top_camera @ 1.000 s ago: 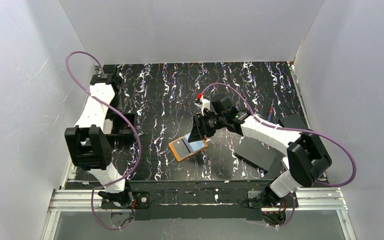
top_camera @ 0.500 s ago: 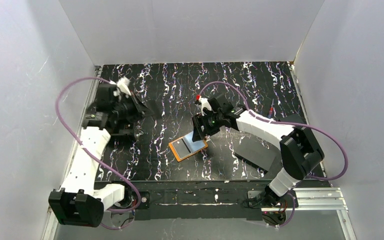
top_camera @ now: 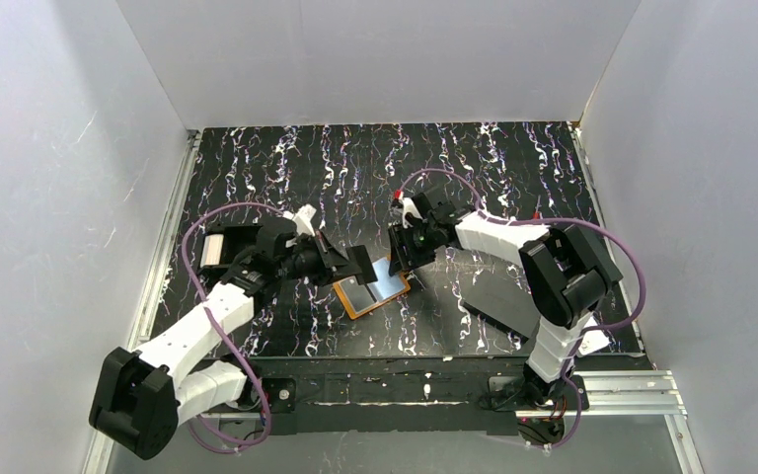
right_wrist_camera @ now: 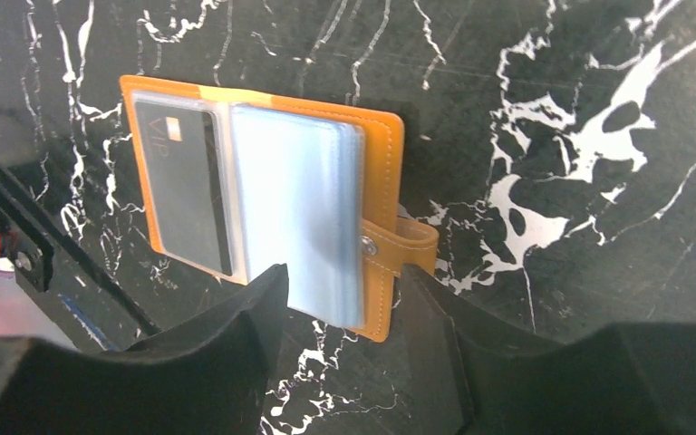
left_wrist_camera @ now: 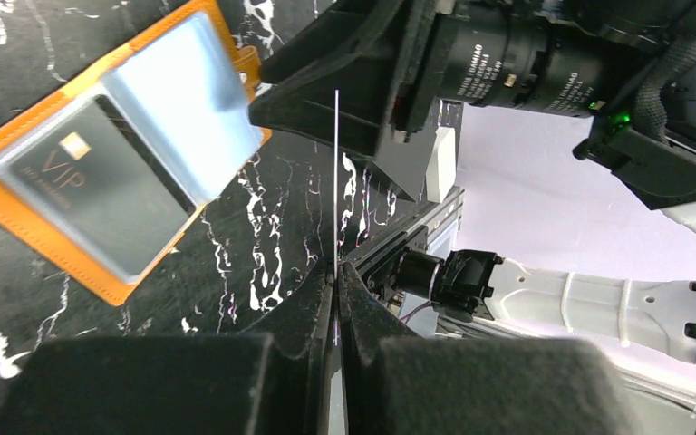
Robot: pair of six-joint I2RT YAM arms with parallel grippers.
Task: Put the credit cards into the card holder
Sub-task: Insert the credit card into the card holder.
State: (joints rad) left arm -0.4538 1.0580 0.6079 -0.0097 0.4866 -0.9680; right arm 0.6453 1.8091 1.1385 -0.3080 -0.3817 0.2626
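The orange card holder [top_camera: 373, 289] lies open on the black marbled table, mid-front. In the right wrist view its left sleeve holds a black VIP card [right_wrist_camera: 186, 186]; pale clear sleeves [right_wrist_camera: 294, 208] and the snap tab [right_wrist_camera: 408, 245] lie to the right. My right gripper [top_camera: 402, 254] is open, and its fingers [right_wrist_camera: 236, 335] straddle the holder's edge at the sleeves and tab. My left gripper [top_camera: 355, 263] is shut on a thin card [left_wrist_camera: 336, 181], seen edge-on, held just left of the holder [left_wrist_camera: 118, 172] and close to the right gripper.
Flat black rectangles [top_camera: 508, 301] lie on the table to the right of the holder, under the right arm. White walls close in the table on three sides. The two grippers are near each other but clearly apart above the holder.
My left arm has swung from the far left edge to the middle, bringing the card beside the holder. My right gripper has stayed at the holder's edge.
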